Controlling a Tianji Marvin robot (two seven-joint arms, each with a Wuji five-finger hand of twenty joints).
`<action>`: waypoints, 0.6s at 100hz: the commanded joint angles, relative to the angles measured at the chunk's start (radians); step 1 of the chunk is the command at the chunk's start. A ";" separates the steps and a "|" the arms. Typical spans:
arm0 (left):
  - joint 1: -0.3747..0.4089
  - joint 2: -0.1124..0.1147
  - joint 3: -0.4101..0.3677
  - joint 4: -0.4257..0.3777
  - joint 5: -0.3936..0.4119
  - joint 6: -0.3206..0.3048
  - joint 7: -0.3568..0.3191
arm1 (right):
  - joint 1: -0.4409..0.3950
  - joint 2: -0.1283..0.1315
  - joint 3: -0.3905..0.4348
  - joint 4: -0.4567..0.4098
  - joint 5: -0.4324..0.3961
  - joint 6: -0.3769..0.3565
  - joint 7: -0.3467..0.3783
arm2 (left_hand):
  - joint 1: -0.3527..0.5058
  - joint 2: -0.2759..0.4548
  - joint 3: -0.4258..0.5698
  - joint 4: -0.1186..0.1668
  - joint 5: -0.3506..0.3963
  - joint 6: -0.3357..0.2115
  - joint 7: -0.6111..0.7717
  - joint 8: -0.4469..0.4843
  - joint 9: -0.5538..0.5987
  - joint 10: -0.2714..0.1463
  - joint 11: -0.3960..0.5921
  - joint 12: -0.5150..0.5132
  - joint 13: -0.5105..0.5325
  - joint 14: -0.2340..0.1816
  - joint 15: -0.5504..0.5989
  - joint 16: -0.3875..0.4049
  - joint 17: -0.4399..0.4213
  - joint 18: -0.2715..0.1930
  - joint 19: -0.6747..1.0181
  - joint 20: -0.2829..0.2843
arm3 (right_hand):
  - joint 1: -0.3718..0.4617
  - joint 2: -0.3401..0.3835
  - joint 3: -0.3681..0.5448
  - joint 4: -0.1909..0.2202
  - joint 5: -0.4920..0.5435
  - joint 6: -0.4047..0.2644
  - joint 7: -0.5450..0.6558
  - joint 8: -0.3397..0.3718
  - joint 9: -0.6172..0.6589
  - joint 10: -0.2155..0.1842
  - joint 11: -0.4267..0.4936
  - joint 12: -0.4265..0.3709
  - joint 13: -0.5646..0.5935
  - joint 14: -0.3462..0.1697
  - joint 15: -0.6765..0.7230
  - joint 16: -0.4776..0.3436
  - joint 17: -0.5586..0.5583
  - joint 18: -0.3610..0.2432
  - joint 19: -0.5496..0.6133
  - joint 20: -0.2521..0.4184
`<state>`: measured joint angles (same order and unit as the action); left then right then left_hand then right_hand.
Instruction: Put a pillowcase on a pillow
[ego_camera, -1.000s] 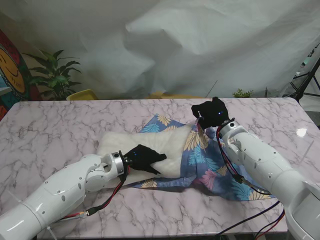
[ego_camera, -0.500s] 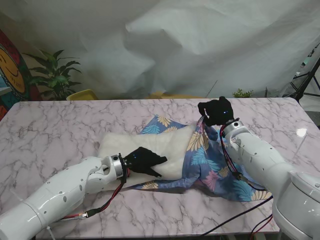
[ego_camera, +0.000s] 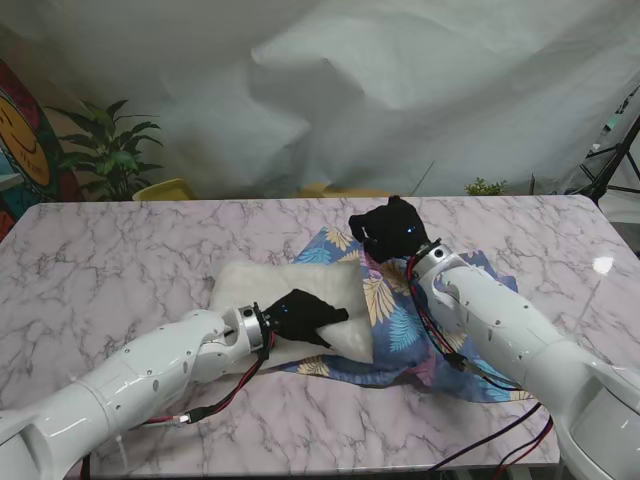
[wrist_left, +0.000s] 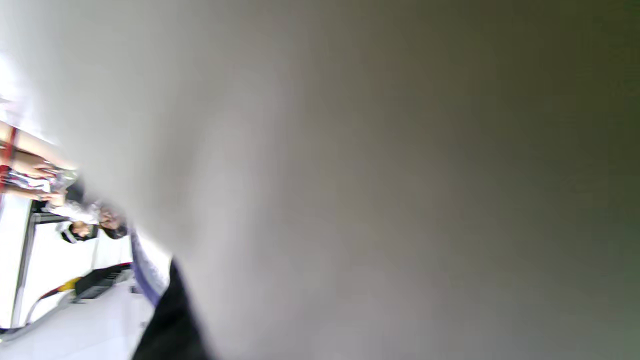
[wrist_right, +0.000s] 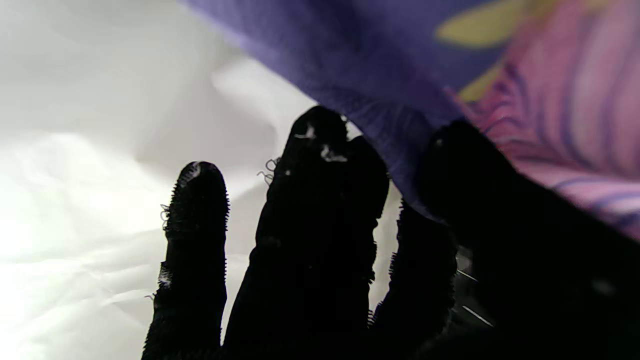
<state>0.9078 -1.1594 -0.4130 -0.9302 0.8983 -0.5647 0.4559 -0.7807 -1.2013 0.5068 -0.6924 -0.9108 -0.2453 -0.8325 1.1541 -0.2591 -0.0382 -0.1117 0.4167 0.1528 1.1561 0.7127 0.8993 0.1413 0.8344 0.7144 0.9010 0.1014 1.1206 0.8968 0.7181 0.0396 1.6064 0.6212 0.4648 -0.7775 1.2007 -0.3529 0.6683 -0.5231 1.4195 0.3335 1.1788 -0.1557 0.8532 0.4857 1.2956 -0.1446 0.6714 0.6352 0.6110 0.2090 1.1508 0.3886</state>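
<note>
A white pillow lies on the marble table, its right end inside the blue floral pillowcase. My left hand, in a black glove, grips the pillow's top just short of the case. My right hand is raised over the case's far opening edge, pinching the cloth between thumb and fingers. In the right wrist view the black fingers hold the purple pillowcase hem against a white backdrop. In the left wrist view the blurred pillow fills nearly the whole frame.
The marble table stretches left of the pillow. A potted plant and a yellow object stand past the far left edge. White cloth hangs behind. Cables trail under both arms near the front edge.
My right hand has moved left, drawing the pillowcase edge farther over the pillow. The left hand has shifted right with the pillow, which now sits more bunched and nearer the case.
</note>
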 joint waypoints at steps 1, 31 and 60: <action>0.000 -0.025 0.000 0.006 -0.016 0.018 -0.011 | -0.027 0.003 0.000 -0.038 -0.015 -0.010 0.011 | 0.128 0.080 0.107 0.059 0.007 -0.105 0.072 0.000 0.064 -0.034 0.058 0.012 0.006 -0.027 -0.027 -0.014 -0.037 -0.103 -0.003 0.024 | 0.042 -0.013 0.031 0.031 0.023 -0.052 0.048 -0.015 0.030 -0.001 -0.009 -0.005 0.028 -0.012 0.031 -0.010 0.003 0.027 0.008 0.000; 0.013 -0.035 -0.031 -0.041 -0.041 0.119 -0.034 | -0.076 0.028 0.029 -0.118 -0.062 0.013 0.040 | 0.128 0.095 0.103 0.059 0.001 -0.085 0.065 -0.002 0.062 -0.027 0.062 0.006 0.013 -0.029 -0.020 -0.013 -0.016 -0.101 -0.002 0.023 | 0.015 -0.013 0.009 0.020 0.032 -0.027 0.026 -0.039 0.038 0.005 -0.022 -0.008 0.027 -0.007 0.029 -0.019 0.003 0.013 0.010 -0.003; -0.007 -0.040 0.000 -0.017 -0.078 0.106 -0.101 | -0.195 0.128 0.191 -0.360 -0.220 0.070 0.282 | 0.127 0.099 0.094 0.061 0.001 -0.085 0.063 0.000 0.065 -0.029 0.065 0.003 0.018 -0.033 -0.015 -0.013 -0.010 -0.107 0.006 0.023 | -0.308 0.237 -0.187 0.166 -0.147 0.409 -0.627 -0.002 -0.372 0.115 -0.270 -0.125 -0.336 0.126 -0.398 -0.204 -0.263 0.041 -0.135 0.004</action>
<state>0.9071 -1.1899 -0.4222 -0.9578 0.8282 -0.4538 0.3778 -0.9499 -1.1029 0.6883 -1.0231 -1.1088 -0.1686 -0.5328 1.1541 -0.2591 -0.0383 -0.1117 0.4167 0.1523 1.1564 0.7089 0.8992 0.1359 0.8344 0.7122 0.8998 0.1014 1.1127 0.8968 0.7176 0.0397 1.5974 0.6214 0.2253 -0.6045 1.0687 -0.2177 0.5770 -0.1892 0.9042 0.3421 0.8964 -0.0769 0.6402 0.3980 1.0447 -0.0701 0.3486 0.4724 0.4087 0.2107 1.0532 0.3878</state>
